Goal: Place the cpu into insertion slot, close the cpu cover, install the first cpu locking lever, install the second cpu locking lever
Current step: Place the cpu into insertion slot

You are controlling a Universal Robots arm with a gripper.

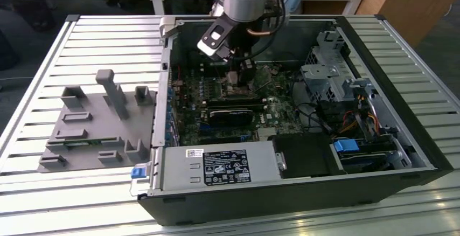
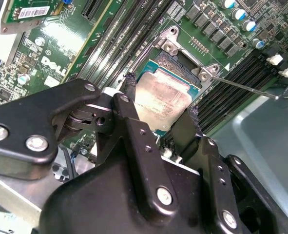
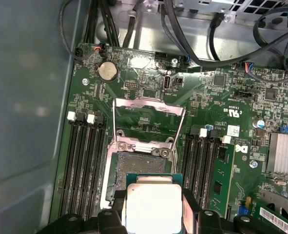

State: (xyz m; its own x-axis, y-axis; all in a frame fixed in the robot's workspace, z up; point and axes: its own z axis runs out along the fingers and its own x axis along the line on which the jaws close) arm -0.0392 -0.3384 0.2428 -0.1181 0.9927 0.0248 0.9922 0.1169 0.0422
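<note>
My gripper is shut on the cpu, a flat square chip with a dull silver top, one black finger on each of two opposite edges. The cpu hangs just over the open insertion slot on the green motherboard, offset toward one side and partly covering it. The cpu cover, a silvery frame, stands swung up at the far end of the slot. A thin wire locking lever sticks out beside the slot. In the exterior view the gripper reaches down into the computer case.
Rows of black memory slots flank the slot on both sides. Cables run along the case wall. The open computer case holds a drive cage and a power supply. A grey fixture lies on the slatted table at the exterior view's left.
</note>
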